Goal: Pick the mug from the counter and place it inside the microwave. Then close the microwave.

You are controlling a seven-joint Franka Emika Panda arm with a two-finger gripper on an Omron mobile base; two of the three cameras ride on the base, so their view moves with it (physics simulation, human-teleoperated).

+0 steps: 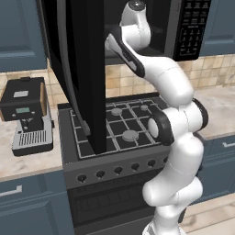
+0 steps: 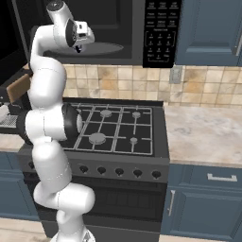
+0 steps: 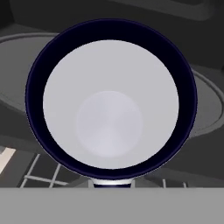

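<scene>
At the microwave (image 2: pixel 142 28) mouth, the gripper (image 2: pixel 81 45), pinching the mug (image 3: pixel 111 98), hovers over the turntable (image 2: pixel 101 48). Lower squarely onto its centre before releasing; avoid the open door (image 1: pixel 75 73).

The white robot arm (image 2: pixel 47 118) reaches up into the open microwave (image 2: pixel 118 33). Below sits a black gas stove (image 2: pixel 118 125). A beige counter (image 2: pixel 203 132) lies to its right, above blue cabinets (image 2: pixel 208 203).
</scene>
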